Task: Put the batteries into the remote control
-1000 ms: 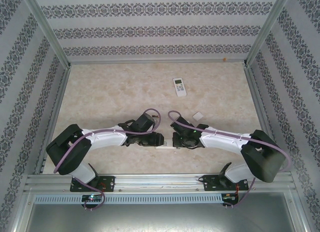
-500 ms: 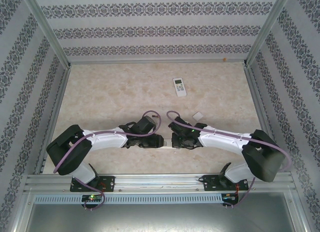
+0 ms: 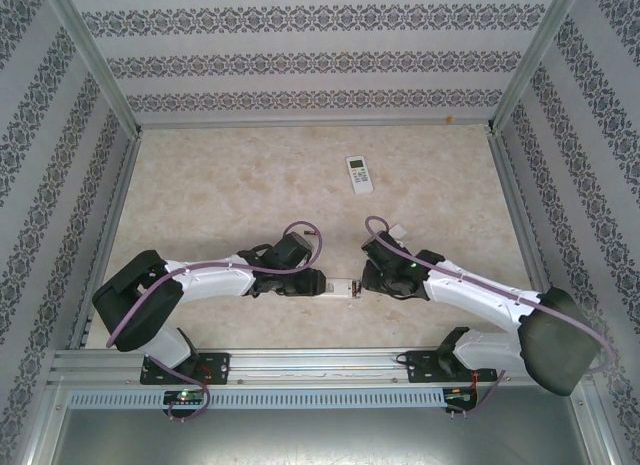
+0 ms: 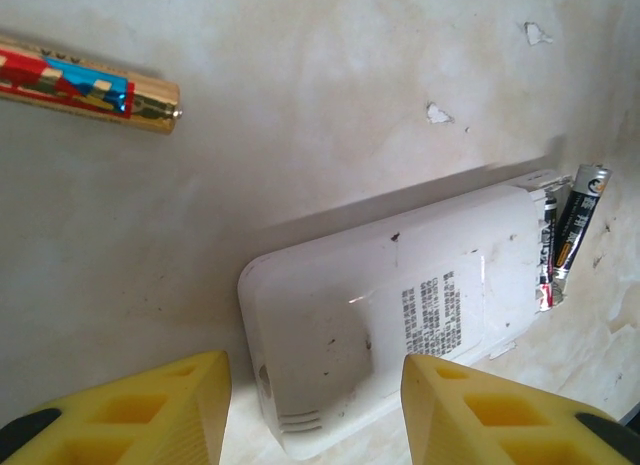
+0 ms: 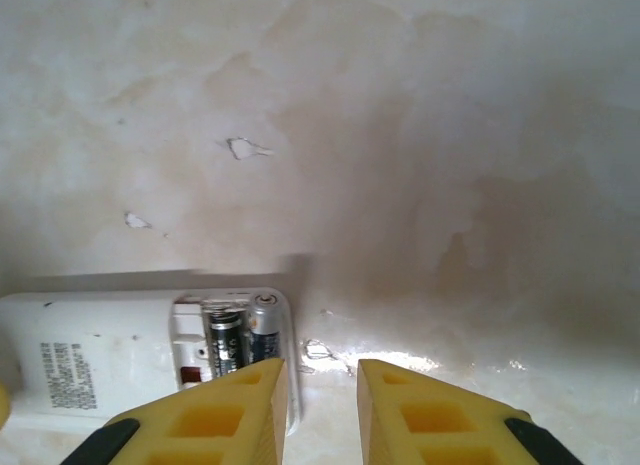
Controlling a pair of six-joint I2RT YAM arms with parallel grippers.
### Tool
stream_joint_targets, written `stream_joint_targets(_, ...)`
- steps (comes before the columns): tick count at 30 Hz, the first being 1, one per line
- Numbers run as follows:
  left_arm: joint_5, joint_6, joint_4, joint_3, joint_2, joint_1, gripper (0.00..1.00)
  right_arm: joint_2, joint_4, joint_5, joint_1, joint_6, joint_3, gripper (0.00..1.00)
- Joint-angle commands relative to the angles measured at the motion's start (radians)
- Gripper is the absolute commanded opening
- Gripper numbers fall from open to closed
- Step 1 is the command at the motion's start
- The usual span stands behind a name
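**Batteries [image 5: 243, 337] sit in the remote [image 5: 120, 335]; right tool [image 5: 320, 375] is nearest**

Top view: the remote [image 3: 343, 287] lies on the desk [image 3: 220, 185] between the two tools, with its long axis running left to right. The left tool [image 3: 325, 283] is at its left end and the right tool [image 3: 364, 283] at its right end. A second remote [image 3: 358, 174] lies well apart, farther out. A small white piece [image 3: 401, 229], possibly the lid, sits near the right arm.

Left wrist: the remote [image 4: 400, 315] lies back-up, its near end between the yellow fingers [image 4: 150, 405]. The left tool stands half-wide astride that end, and I cannot tell whether it actually pinches the remote. The batteries [image 4: 572, 225] are at the far end, away from this tool. A loose battery [image 4: 95, 85], gold with a red and blue label, lies apart at the upper left.

Right wrist: the right tool is narrow, with a clear gap and nothing in it. The open bay [image 5: 190, 335] is just ahead of it, off toward the picture's left. Two batteries lie side by side there, their long axes across the remote's length and pointing toward the tool. I cannot tell whether they are pressed home.

The right arm looks the better placed for any pressing down or lid fitting. It would need only a short shift toward the bay.
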Motion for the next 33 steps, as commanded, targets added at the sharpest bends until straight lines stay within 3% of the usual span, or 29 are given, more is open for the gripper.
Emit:
stream_joint_targets(1, 0.003, 0.022, -0.013, 0.026, 0.008, -0.018, 0.49, 0.016, 0.075, -0.064, -0.018, 0.03, -0.009, 0.27)
stream_joint_targets(17, 0.007, 0.02, -0.005, 0.022, 0.014, -0.019, 0.49, 0.089, 0.235, -0.159, -0.067, 0.07, -0.073, 0.25)
stream_joint_targets(25, 0.003, 0.019, -0.004, 0.019, 0.008, -0.018, 0.49, 0.101, 0.234, -0.166, -0.068, 0.065, -0.081, 0.17)
stream_joint_targets(33, 0.006, 0.017, -0.002, 0.022, 0.017, -0.018, 0.49, 0.056, 0.153, -0.119, -0.028, 0.045, -0.081, 0.17)
